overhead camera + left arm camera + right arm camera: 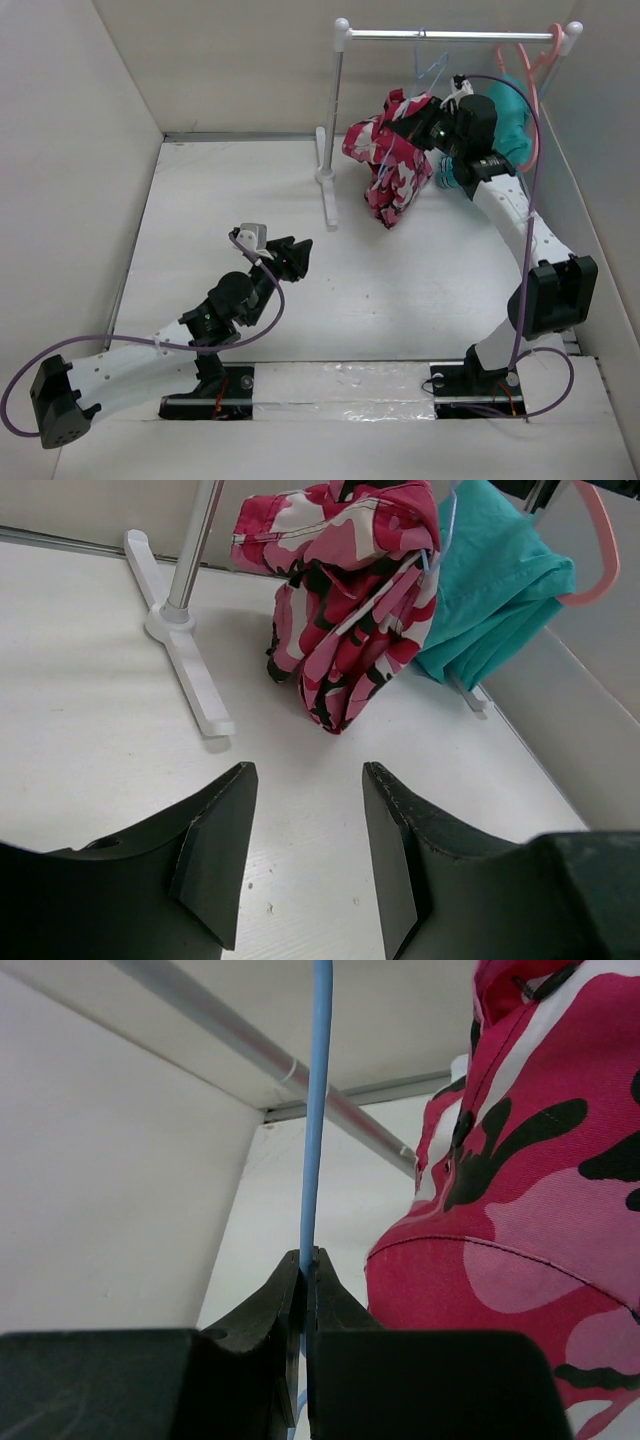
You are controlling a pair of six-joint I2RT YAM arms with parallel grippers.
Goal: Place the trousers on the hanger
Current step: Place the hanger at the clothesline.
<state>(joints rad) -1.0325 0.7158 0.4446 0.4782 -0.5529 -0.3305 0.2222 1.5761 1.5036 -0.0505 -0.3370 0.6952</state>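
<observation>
The place is a white box: plain white walls on three sides and a flat white table [400, 290] under everything, with a small clothes rack [450, 34] of white posts and a metal rail standing at the far end. On this rack hang the soft trousers in hot-pink, white and black camouflage print [392, 165]. They are gathered in a thick bundle over the thin pale-blue translucent hanger [432, 68], and their lower end comes down close to the table beside the left post. The hook of the hanger is up at the rail, but from where I look I cannot tell if it sits fully over it. The right gripper [305, 1260] is raised to the rack and its two jaws are pressed together on a thin blue rod of the hanger, with the camouflage cloth just beside it. The left gripper [307, 775] is raised over the middle of the table, well apart from the rack; its jaws stand apart and there is nothing between them. To the right of the trousers a plain teal garment [490, 590] hangs from a thicker coral-pink hanger [600, 550]. As I judge it, the main part is done, since the cloth already lies over the hanger. What is left seems small: to make sure of the hook on the rail, to let go of the hanger, and perhaps to straighten the bunched cloth.
</observation>
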